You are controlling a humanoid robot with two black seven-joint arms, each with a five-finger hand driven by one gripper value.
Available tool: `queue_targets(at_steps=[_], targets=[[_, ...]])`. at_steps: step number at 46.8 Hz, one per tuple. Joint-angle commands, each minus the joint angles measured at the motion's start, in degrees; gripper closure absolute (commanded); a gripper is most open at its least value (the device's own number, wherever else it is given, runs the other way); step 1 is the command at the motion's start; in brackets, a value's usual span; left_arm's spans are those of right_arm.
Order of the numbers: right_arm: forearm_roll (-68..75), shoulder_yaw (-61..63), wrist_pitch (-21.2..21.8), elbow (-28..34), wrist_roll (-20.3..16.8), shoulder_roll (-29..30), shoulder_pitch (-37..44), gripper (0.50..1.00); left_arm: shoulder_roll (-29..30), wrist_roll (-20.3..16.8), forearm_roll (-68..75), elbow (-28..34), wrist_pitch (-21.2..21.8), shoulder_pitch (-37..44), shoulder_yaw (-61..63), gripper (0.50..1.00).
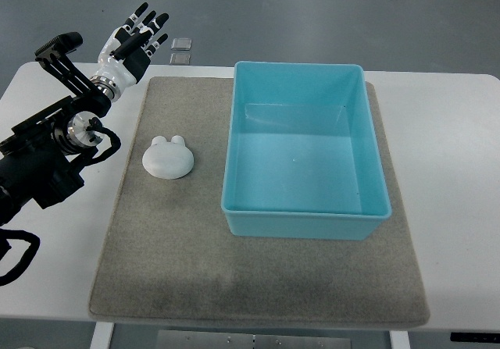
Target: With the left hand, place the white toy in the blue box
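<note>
white toy (167,158) sits on the grey mat (156,247), just left of the blue box (305,216); looks light, rigid, smooth, likely slippery. Left hand (134,38) fingers spread, empty; grasp across the rounded body

The white toy (168,158), a rounded lump with two small ears, lies flat near the grey mat's (258,286) left edge. The blue box (305,216), open-topped and empty, sits upright toward the mat's right edge.

one white toy (167,158), one blue box (305,216), one mat (156,271)
</note>
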Motion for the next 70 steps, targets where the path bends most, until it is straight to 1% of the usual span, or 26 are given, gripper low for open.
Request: queue_targets(at_steps=[1, 30, 38, 56, 64, 70], targets=[[0.00, 0.00, 0.00, 0.00, 0.02, 0.00, 0.00, 0.564, 0.00, 0.00, -0.01, -0.01, 0.00, 0.08, 0.00, 0.504], [0.00, 0.00, 0.00, 0.00, 0.02, 0.00, 0.00, 0.564, 0.71, 0.00, -0.01, -0.89, -0.35, 0.69, 0.17, 0.504], [0.00, 0.00, 0.00, 0.00, 0.02, 0.00, 0.00, 0.564, 1.32, 0.00, 3.06, -1.59, -0.44, 0.61, 0.26, 0.506], [0.00, 0.00, 0.00, 0.00, 0.02, 0.00, 0.00, 0.564, 7.47, 0.27, 17.56, -8.17, -0.35, 0.52, 0.44, 0.506], [0.00, 0.00, 0.00, 0.00, -0.06, 0.00, 0.00, 0.564, 12.65, 0.36, 22.40, -15.11, -0.70, 0.43, 0.44, 0.506], [0.00, 0.00, 0.00, 0.00, -0.06, 0.00, 0.00, 0.564, 16.96, 0.53, 22.75, -20.48, -2.46, 0.17, 2.89, 0.506]])
